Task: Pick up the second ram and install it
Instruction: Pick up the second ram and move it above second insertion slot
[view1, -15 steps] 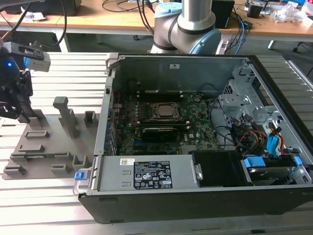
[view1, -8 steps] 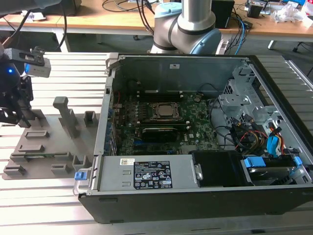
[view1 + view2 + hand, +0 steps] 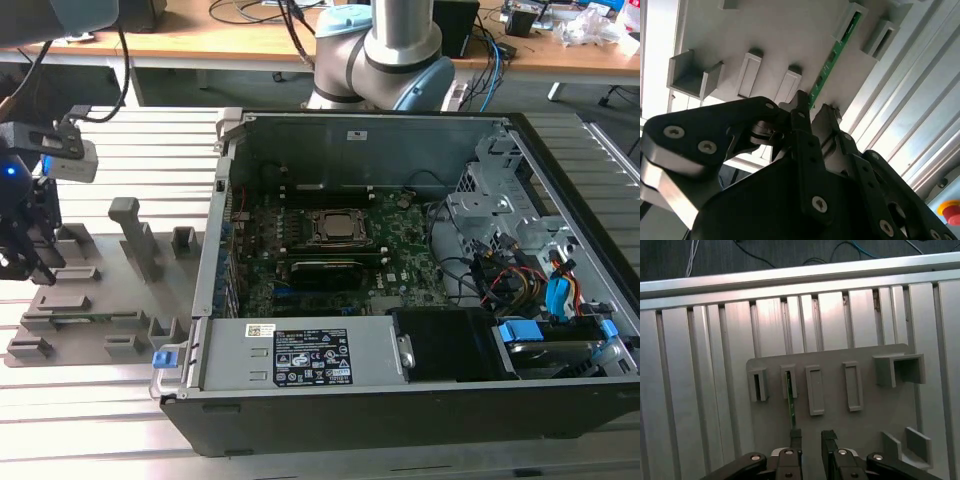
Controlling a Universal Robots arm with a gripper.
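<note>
Plainly the pick-up is the step in hand, and no grasp has been made. The end effector (image 3: 812, 436) is released: in both wrist views its two fingers (image 3: 796, 437) stand parted with a bare gap between them, holding nothing. Just beyond the fingertips the ram (image 3: 791, 405) stands on its long edge on the grey fixture (image 3: 865, 430). Its far end sits in a small pocket (image 3: 784, 382) and its near end reaches right up to the fingers. In the first wrist view the stick lines up more with one finger than with the gap. In the second wrist view its end seems to fall between the two, so I cannot tell whether it is bracketed.

To my judgement, a sound grasp calls for the thin board centred in the gap and the fingers square to its flat faces. They would need to sit low enough for a firm hold, and to close without tipping the stick in its pocket. Installation is not yet begun.

In the exterior view the end effector hangs fingers-down over the fixture at the exterior view's left, with a wrist camera (image 3: 70, 160) above it. It is well apart from the open case (image 3: 400, 420) and the motherboard (image 3: 410, 250) at the right. The arm's base (image 3: 400, 40) rises at the far side of the case. Fixture and case sit on the slatted desk (image 3: 100, 420).
</note>
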